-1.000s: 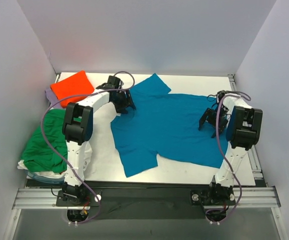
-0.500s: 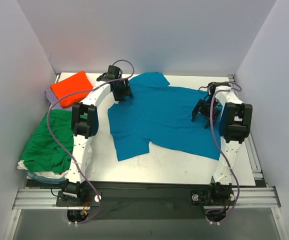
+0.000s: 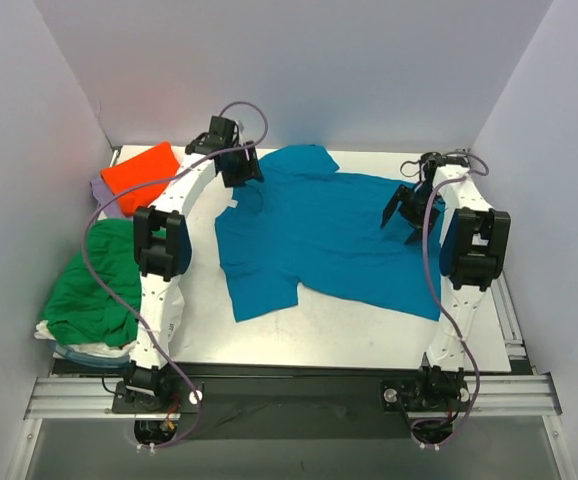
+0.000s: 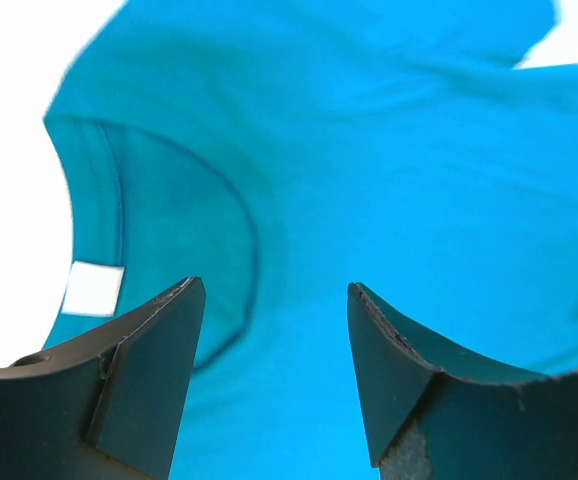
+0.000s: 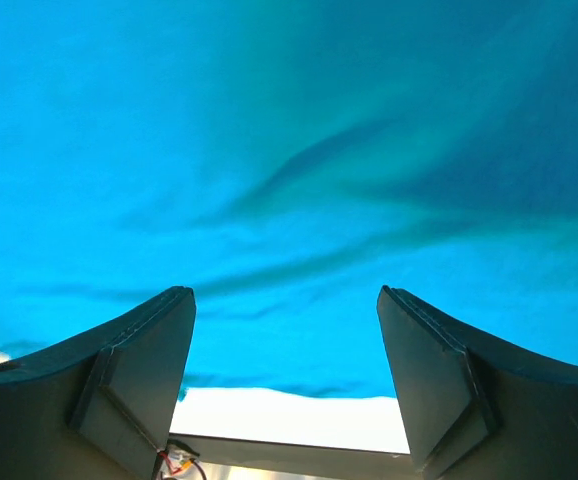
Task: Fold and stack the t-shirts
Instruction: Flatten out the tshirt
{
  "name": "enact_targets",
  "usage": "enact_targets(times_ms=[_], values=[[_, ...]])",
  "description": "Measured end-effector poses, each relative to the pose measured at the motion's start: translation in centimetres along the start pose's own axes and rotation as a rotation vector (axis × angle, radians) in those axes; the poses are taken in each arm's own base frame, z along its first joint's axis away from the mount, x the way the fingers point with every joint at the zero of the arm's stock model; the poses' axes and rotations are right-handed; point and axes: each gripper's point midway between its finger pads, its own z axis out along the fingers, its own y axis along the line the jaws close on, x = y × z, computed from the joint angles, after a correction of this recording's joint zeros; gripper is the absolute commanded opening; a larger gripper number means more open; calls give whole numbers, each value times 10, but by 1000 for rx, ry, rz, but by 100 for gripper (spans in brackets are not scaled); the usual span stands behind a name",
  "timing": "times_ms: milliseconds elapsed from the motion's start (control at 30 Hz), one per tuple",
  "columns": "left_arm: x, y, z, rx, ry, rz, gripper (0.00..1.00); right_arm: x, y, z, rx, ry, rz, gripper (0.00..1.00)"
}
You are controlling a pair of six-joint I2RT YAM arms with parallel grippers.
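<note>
We take the teal-blue t-shirt point(image 3: 329, 235) as the one being worked. It lies spread on the table point(image 3: 369, 325), collar end towards the robot's left and hem end towards its right, with one sleeve on the far side and one on the near side. It is not yet flat: the right wrist view shows shallow creases running across the cloth.

Above the collar end hangs the left gripper point(image 3: 237, 172), its jaws apart and nothing between them. Its own camera looks down on the collar point(image 4: 149, 230) and a white label point(image 4: 94, 288) inside it. Above the far part of the hem end is the right gripper point(image 3: 406, 212), also spread wide and empty.

We judge the step to be the laying-out, with no fold begun. The next move likely calls for each gripper to drop onto one edge of the shirt, pinch a single layer, and carry it across together so the cloth does not bunch.

Left of the teal shirt, well apart from it, are the others: an orange shirt point(image 3: 141, 170), already folded, on a lavender shirt point(image 3: 99, 188), and nearer us a loose green shirt point(image 3: 94, 285).

Only a sliver of the lavender shirt shows. A white shirt point(image 3: 51, 330) peeks out beneath the green. We cannot tell whether the right gripper touches the cloth; the left is clear of it.
</note>
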Motion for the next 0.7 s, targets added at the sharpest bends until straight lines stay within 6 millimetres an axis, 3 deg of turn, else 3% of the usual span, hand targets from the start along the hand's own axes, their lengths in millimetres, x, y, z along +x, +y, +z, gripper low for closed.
enact_targets(times_ms=[133, 200, 267, 367, 467, 600, 700], values=[[-28, -31, -59, 27, -111, 82, 70, 0, 15, -27, -57, -51, -23, 75], [-29, -44, -96, 24, -153, 126, 69, 1, 21, -40, -81, -78, -36, 75], [-16, -55, -129, 19, -181, 168, 69, 4, 25, -52, -102, -102, -48, 75], [38, -58, -161, 3, -146, 212, 69, 15, 25, -62, -120, -118, -60, 75], [113, -42, -169, -29, -36, 221, 69, 34, 17, -61, -114, -96, -61, 75], [210, 12, -168, -137, 138, 166, 68, 52, 7, -52, -100, -53, -59, 75], [261, 46, -175, -230, 234, 132, 65, 60, 1, -44, -87, -29, -60, 75]])
